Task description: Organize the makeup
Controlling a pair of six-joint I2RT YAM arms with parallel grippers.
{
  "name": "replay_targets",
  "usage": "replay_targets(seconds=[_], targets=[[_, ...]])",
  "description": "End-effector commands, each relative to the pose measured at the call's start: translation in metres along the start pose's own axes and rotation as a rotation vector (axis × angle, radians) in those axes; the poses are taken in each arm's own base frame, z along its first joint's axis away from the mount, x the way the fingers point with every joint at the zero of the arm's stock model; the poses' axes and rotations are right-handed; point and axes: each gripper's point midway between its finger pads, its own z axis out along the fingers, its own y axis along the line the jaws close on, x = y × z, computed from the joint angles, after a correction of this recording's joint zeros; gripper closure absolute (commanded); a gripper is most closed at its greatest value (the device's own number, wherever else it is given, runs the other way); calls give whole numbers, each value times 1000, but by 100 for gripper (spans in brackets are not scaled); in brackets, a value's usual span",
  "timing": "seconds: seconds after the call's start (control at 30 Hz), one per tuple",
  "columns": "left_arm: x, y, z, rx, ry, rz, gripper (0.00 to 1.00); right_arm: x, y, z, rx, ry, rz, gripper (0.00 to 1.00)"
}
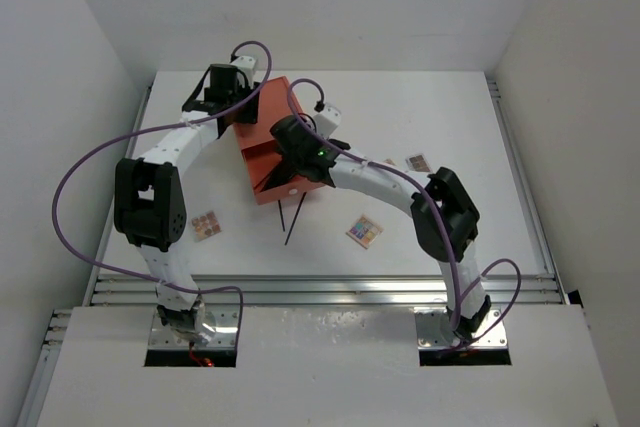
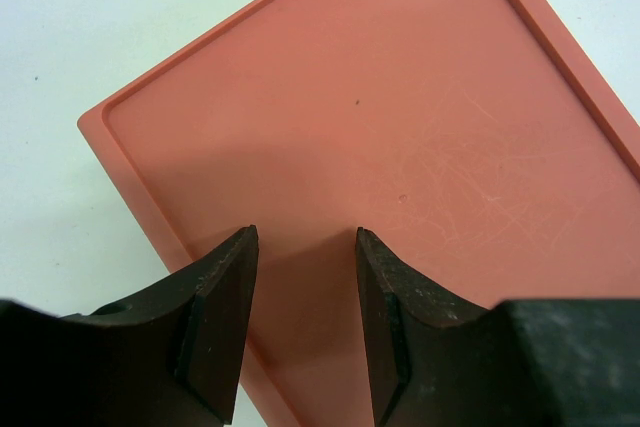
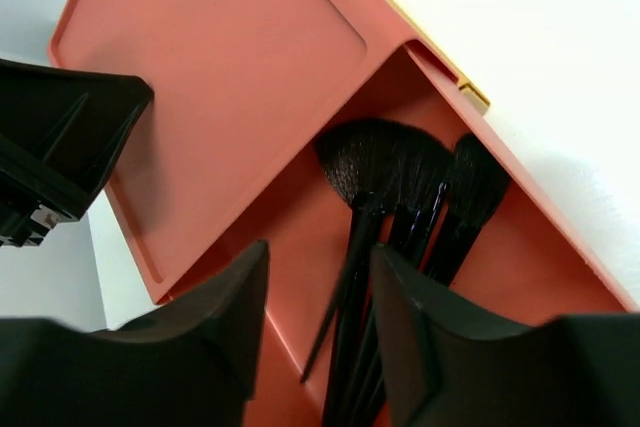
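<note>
Two robot arms work over a smooth, salmon-orange plastic drawer box [image 2: 400, 127] on a white counter [image 1: 450, 227]. The box's flat lid has a raised rim and fine scratches. The left pincer [image 2: 305, 317] hangs spread just above that lid with nothing between its dark, matte fingers. The right pincer [image 3: 320, 337], also spread, hangs over the open drawer [image 3: 540, 267]. There at least three black brushes [image 3: 385, 162] lie bundled, soft bristles fanned and thin glossy handles tapering to points (one handle shows in the gap; contact cannot be told). From above, handle tips poke past the drawer's front. Four flat, square-patterned palettes lie loose on the counter: one on the left [image 1: 206, 224], one in front [image 1: 364, 230] and two on the right [image 1: 418, 162].
</note>
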Motion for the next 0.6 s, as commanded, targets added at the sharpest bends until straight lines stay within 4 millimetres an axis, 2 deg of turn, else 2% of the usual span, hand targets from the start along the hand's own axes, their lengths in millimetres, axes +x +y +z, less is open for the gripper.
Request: replay_targets(seconds=[0.0,0.03,0.07,0.1,0.13,0.17,0.23,0.27,0.3,0.33,0.37,0.4,0.43,0.47,0.5,0.57], targets=[[50,14,-6,-34,167,-19,51,-8,14,-9,-38,1,15,51],[50,14,-6,-34,167,-19,51,-4,13,-10,-45,5,-14,51],[50,14,-6,-34,167,-19,51,-16,27,-18,-109,-25,-95,51],[50,14,-6,-34,167,-19,51,-12,22,-20,-124,-24,-212,51],[50,15,-6,-33,167,-10,51,-27,35,-37,-178,-53,-247,51],[50,15,-6,-33,167,-10,51,-25,45,-47,-253,-82,-356,51],[50,15,-6,-33,167,-10,51,-34,54,-73,-330,-109,-442,47],[50,15,-6,-33,167,-10,51,-23,25,-76,-306,-86,-557,46],[50,15,-6,-33,167,-10,51,-25,22,-91,-332,-71,-568,46],[50,15,-6,-33,167,-10,51,-19,7,-94,-312,-34,-586,46],[50,15,-6,-32,167,-1,51,-5,-16,-94,-286,16,-597,47],[50,15,-6,-32,167,0,51,2,-40,-103,-254,64,-624,47],[50,15,-6,-32,167,0,51,14,-59,-103,-222,102,-637,48],[50,15,-6,-32,167,0,51,17,-69,-106,-203,113,-638,51],[50,15,-6,-32,167,0,51,26,-94,-107,-144,142,-676,53],[50,14,-6,-23,167,-1,51,31,-101,-110,-121,128,-692,54]])
